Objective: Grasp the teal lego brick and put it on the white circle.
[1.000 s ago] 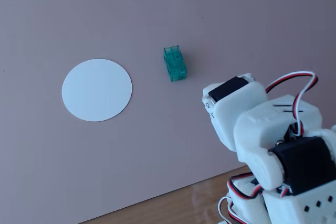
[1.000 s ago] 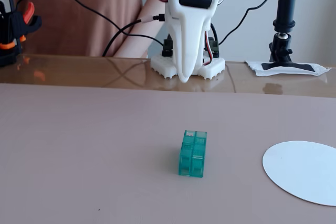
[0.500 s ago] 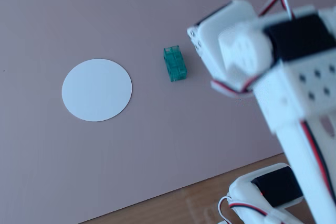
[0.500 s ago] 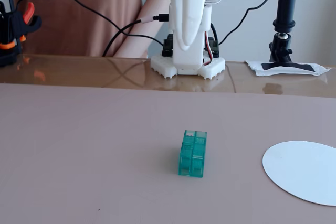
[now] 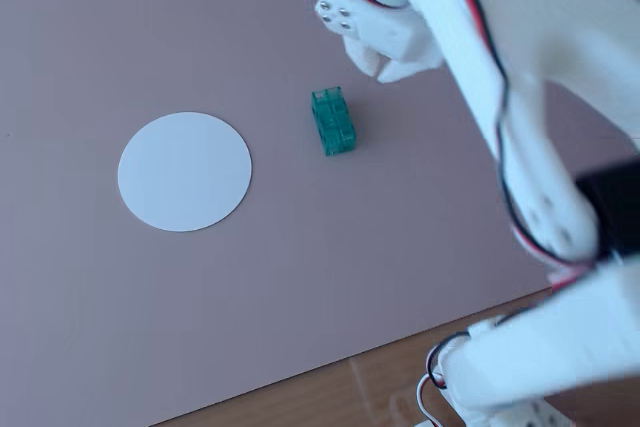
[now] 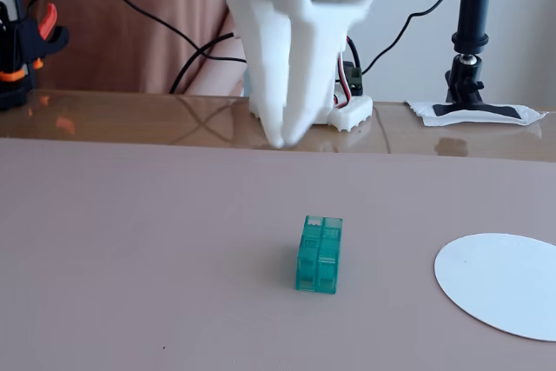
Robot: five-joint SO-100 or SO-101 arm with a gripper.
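White two-finger pincer (image 6: 284, 138) seemingly clenched, tips nearly touching, empty. Below-forward: small translucent teal lego brick (image 6: 319, 254). Descending unopened risks toppling it.

White plastic arm (image 5: 520, 77) with red-and-black cables, black motors, visible screws.

no readable text, labels or numbers
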